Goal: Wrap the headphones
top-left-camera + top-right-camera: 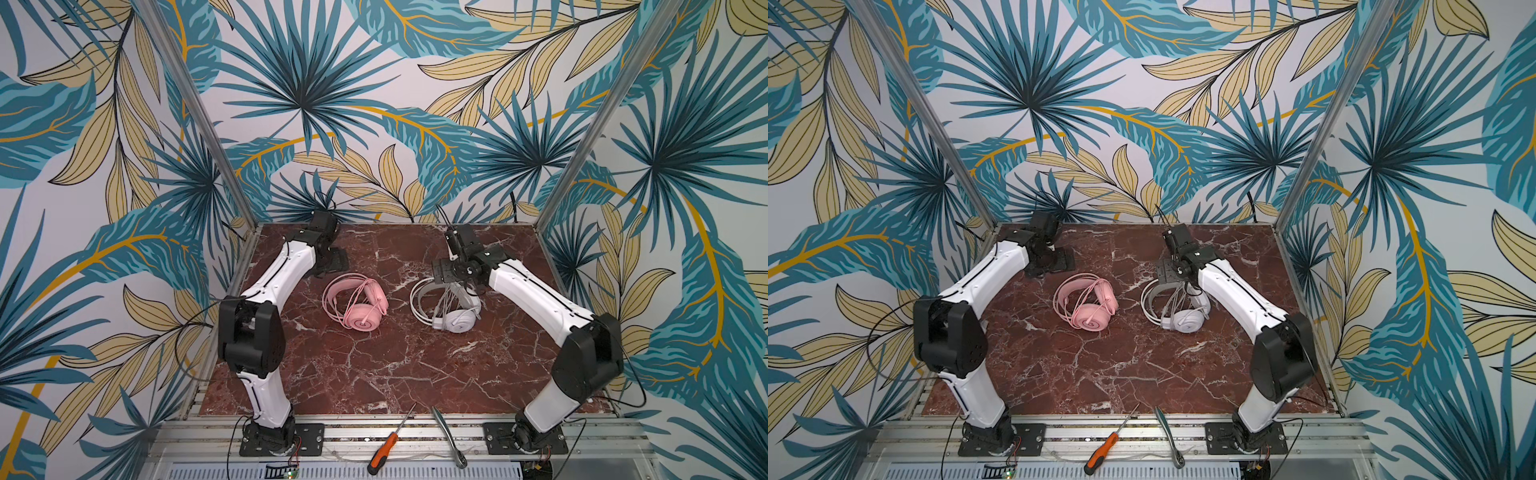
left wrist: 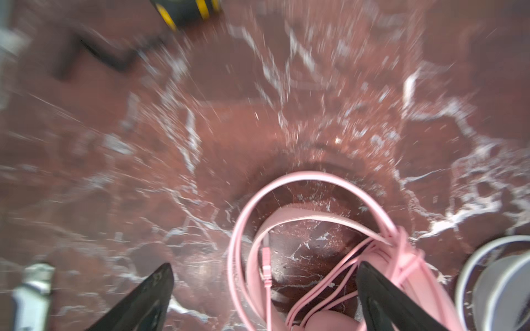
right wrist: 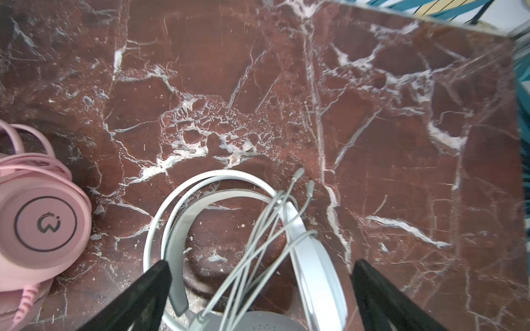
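Headphones in two colours lie side by side near the middle of the red marble table (image 1: 374, 374), close together but not touching. The pink headphones (image 1: 355, 301) are on the left arm's side, with one round cup facing up toward the front edge. Their pink cable (image 2: 407, 252) is looped in several turns over the headband and cups. The white headphones (image 1: 446, 309) are on the right arm's side, and their pale cable (image 3: 255, 243) runs in several strands across the headband.

In both top views the left gripper (image 1: 332, 259) is at the far side of the pink headband. The left wrist view is blurred, but its black fingers (image 2: 149, 292) stand wide apart and released, with nothing pinched. The pink arch and a pink plug (image 2: 265, 260) show between them. One finger overlaps the cable bundle – I cannot tell whether it touches.

The right gripper (image 1: 446, 270) is over the far part of the white headband. In the right wrist view (image 3: 261, 263) its jaws are also spread wide and grasp nothing – the headband and cable strands lie between them. Two plug ends (image 3: 298, 173) rest on the marble just past the headband.

An orange-handled screwdriver (image 1: 386, 446) and a metal wrench (image 1: 449, 436) lie on the rail at the front.
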`<state>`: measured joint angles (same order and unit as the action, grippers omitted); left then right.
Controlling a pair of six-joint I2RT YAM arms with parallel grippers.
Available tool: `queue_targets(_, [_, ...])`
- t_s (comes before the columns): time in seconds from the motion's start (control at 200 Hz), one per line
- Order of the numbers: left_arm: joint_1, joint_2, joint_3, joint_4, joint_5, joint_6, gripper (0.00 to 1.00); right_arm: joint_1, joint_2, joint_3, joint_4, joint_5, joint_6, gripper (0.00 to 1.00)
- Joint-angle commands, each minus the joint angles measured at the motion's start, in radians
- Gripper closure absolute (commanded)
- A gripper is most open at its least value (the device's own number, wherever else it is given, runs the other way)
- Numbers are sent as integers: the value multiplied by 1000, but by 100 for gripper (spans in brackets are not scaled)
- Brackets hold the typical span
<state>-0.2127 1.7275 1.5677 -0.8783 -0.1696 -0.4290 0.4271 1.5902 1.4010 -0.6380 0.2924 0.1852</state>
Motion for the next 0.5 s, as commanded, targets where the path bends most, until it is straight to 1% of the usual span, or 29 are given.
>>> queue_targets(0.0, [-1,-205,-171,196,-211,92,0,-38,-154,-174,177,108,-71,0])
queue_targets(0.035, [3,-272,-265,278,-262,108,0,-61,-213,-251,246,133,-84,0])
queue_targets(0.095, [19,-383,-434,451,-306,143,1,-116,-312,-395,377,155,-94,0])
queue_targets(0.18, [52,-510,-664,692,-340,182,0,-222,-440,-618,622,114,-105,0])
queue_targets(0.26, [87,-587,-836,874,-353,196,1,-296,-501,-813,887,95,-122,0])
queue_targets(0.315, [94,-610,-935,1009,-358,243,0,-332,-495,-928,1077,82,-149,0])
queue_targets(0.351, [93,-613,-980,1076,-356,274,0,-349,-474,-980,1172,94,-151,0])
queue_targets(0.406, [97,-599,-1025,1151,-351,301,1,-376,-423,-1017,1250,93,-134,0])
queue_targets(0.491, [109,-536,-1052,1241,-343,322,1,-393,-323,-1031,1342,75,-129,0])
